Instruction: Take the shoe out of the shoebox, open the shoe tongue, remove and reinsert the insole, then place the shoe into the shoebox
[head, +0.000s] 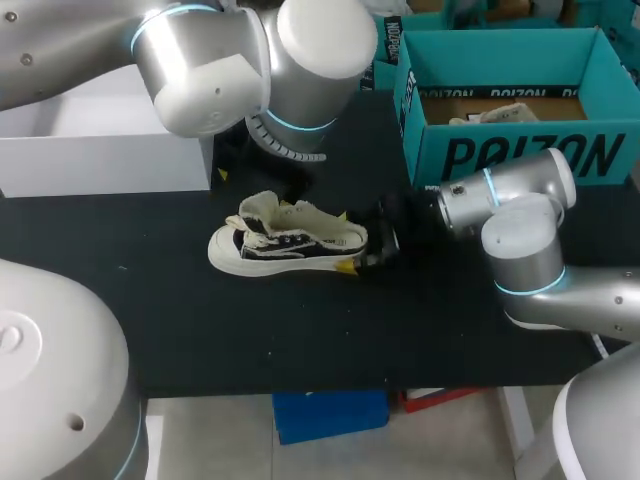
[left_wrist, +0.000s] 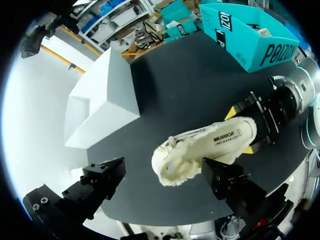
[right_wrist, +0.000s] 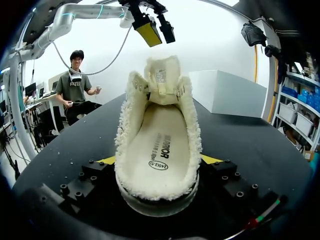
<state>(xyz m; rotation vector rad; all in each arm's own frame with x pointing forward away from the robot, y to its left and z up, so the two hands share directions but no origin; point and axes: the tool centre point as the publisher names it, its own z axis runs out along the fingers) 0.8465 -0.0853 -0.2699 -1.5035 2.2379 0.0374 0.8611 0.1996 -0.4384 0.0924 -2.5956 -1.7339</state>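
Clamping sneaker heel, right gripper; left gripper spread above; insole removal step, pinch it next.

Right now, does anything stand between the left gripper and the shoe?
Nothing visible does. The left gripper hangs open just above the shoe, whose heel the right gripper clamps at the far end.

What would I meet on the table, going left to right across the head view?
White box → shoe → right pincer, clamped on the shoe's heel end → teal shoebox.
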